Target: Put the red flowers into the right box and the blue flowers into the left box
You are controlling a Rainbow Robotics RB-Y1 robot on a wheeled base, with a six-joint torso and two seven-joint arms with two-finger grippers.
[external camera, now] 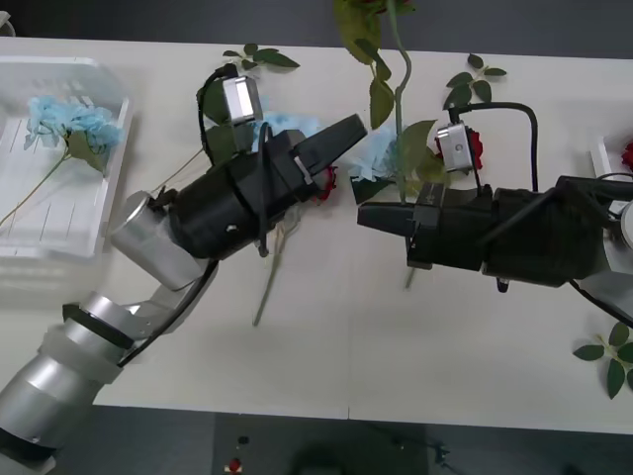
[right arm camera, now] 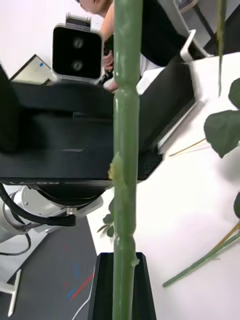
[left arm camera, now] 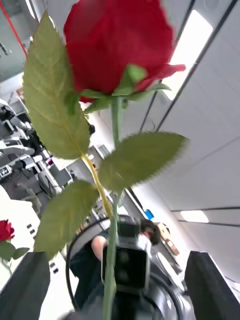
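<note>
Left gripper (external camera: 348,132): black fingers spread apart with nothing between them, raised above the table centre, pointing toward 2 o'clock in the front view. Right gripper (external camera: 368,216): at table centre, pointing toward 9 o'clock, closed on the green stem of a red rose (left arm camera: 116,46); the stem (right arm camera: 125,165) stands upright from the fingers, and the head, seen in the left wrist view, sits high above three green leaves. Left box (external camera: 59,213): white slatted basket at 9 o'clock on the table (external camera: 326,346), holding one blue flower (external camera: 67,123) with its stem lying toward 7 o'clock. Further blue flowers (external camera: 374,153): on the table between the two grippers, partly covered by the arms. Second red rose (external camera: 473,146): lying beside the right arm's wrist camera. Right box (external camera: 601,158): white edge at 3 o'clock, a red head (external camera: 627,156) just within it. Loose leaf sprigs (external camera: 608,358): at 4 o'clock near the table edge.
</note>
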